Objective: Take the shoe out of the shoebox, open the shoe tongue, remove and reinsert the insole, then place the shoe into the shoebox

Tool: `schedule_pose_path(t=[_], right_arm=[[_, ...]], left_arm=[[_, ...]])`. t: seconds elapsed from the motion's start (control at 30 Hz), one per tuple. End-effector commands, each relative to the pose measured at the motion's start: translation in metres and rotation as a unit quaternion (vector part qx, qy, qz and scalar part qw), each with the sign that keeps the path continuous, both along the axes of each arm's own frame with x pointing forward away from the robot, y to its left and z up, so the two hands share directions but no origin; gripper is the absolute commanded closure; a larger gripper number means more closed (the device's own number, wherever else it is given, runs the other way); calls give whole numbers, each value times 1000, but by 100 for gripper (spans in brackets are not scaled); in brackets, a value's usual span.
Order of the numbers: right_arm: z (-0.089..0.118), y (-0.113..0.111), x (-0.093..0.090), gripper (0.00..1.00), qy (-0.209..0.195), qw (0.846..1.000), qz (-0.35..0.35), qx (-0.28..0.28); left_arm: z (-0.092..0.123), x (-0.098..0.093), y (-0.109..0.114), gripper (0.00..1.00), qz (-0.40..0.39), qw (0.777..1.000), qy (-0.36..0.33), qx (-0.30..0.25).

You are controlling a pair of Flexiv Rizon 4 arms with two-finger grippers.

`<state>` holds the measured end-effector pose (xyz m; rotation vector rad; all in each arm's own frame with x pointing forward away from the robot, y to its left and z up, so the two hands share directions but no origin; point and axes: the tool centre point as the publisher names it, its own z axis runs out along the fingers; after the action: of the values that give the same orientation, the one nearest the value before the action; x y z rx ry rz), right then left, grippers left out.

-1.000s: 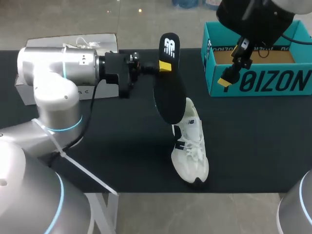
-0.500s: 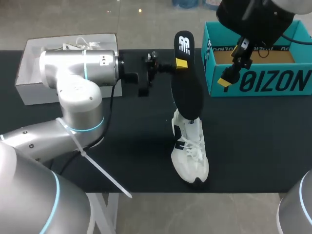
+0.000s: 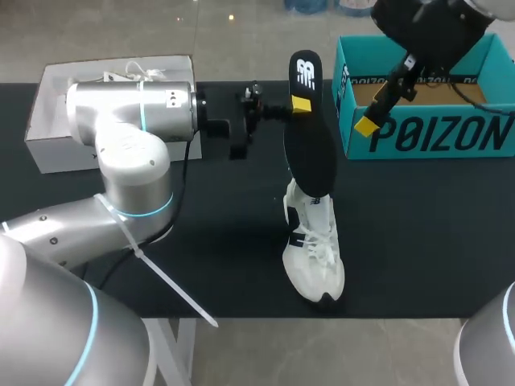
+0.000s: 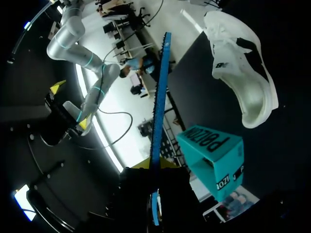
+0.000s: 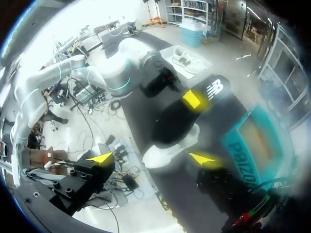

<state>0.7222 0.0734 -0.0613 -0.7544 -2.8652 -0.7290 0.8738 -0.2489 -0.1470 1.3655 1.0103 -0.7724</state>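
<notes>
A white shoe (image 3: 314, 249) lies on the black table, toe toward the front edge. Above its heel opening hangs the black insole (image 3: 308, 149), upright, its lower end at the shoe's collar. My left gripper (image 3: 298, 104) is shut on the insole's upper part. In the left wrist view the insole (image 4: 158, 107) shows edge-on ahead of that gripper (image 4: 154, 167), with the shoe (image 4: 240, 73) beyond. The teal shoebox (image 3: 426, 133) stands at the back right. My right gripper (image 3: 389, 95) hangs open in front of it, empty. In the right wrist view the shoe (image 5: 163, 154) shows in the distance between its fingers.
A white tray (image 3: 44, 141) stands at the back left behind my left arm, with white laces (image 3: 133, 72) showing in it. Bare black table lies to the right of the shoe and in front of the shoebox.
My left arm has carried the insole to the right, over the shoe's heel, then held still. My right gripper has shifted slightly up and tilted.
</notes>
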Motion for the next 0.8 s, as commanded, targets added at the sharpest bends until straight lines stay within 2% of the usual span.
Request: schedule_pose_path(t=[0.03, 0.2, 0.4, 0.53, 0.8], right_arm=[[-28, -9, 1, 0, 38, 976, 9, 213], [-44, -8, 3, 0, 50, 950, 11, 308], [-54, -5, 8, 0, 51, 930, 7, 363], [-59, -2, 14, 0, 49, 923, 5, 381], [-64, 1, 37, 0, 23, 925, 6, 379]], left_arm=[[-1, 0, -1, 100, 0, 1000, -1, 0], [-1, 0, -1, 100, 0, 1000, -1, 0], [-1, 0, -1, 100, 0, 1000, -1, 0], [-1, 0, -1, 100, 0, 1000, -1, 0], [-1, 0, -1, 100, 0, 1000, -1, 0]])
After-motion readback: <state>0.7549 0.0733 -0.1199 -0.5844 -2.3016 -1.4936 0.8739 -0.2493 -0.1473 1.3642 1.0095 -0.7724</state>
